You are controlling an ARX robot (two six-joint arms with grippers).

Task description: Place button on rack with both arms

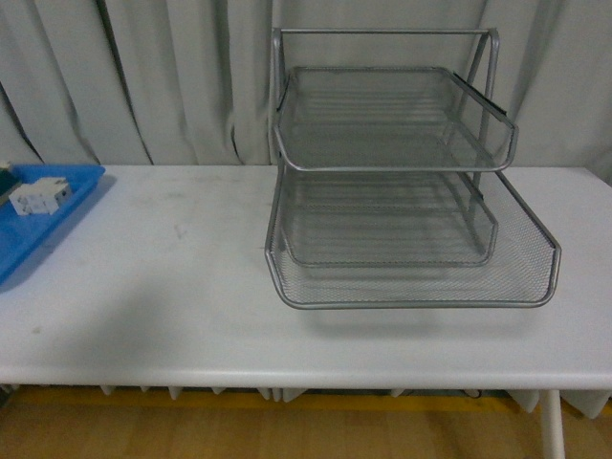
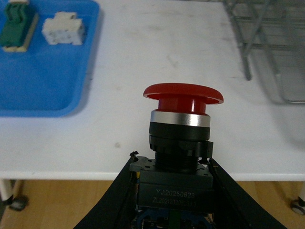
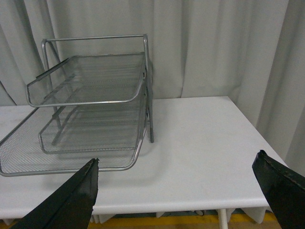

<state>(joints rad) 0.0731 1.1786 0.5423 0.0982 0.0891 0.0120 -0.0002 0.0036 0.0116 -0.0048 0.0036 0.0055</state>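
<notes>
- The blue tray (image 1: 38, 225) lies at the far left end of the white table (image 1: 191, 287). A white boxy component (image 2: 63, 29) and a green-and-cream switch block (image 2: 16, 26) sit in it.
- The left gripper (image 2: 172, 167) is closed on the button (image 2: 183, 124). Its black fingers (image 2: 125, 191) press the two sides of the blocky black body. The red mushroom cap stands clear beyond the fingertips, pointing toward the table.
- The button is held off the table, clear of both the tray and the rack.
- The rack (image 1: 402, 191) stands right of the table's centre, and all three mesh tiers are bare.
- The right gripper (image 3: 176, 162) is spread wide with nothing between its fingers. It faces the rack without touching it.
</notes>
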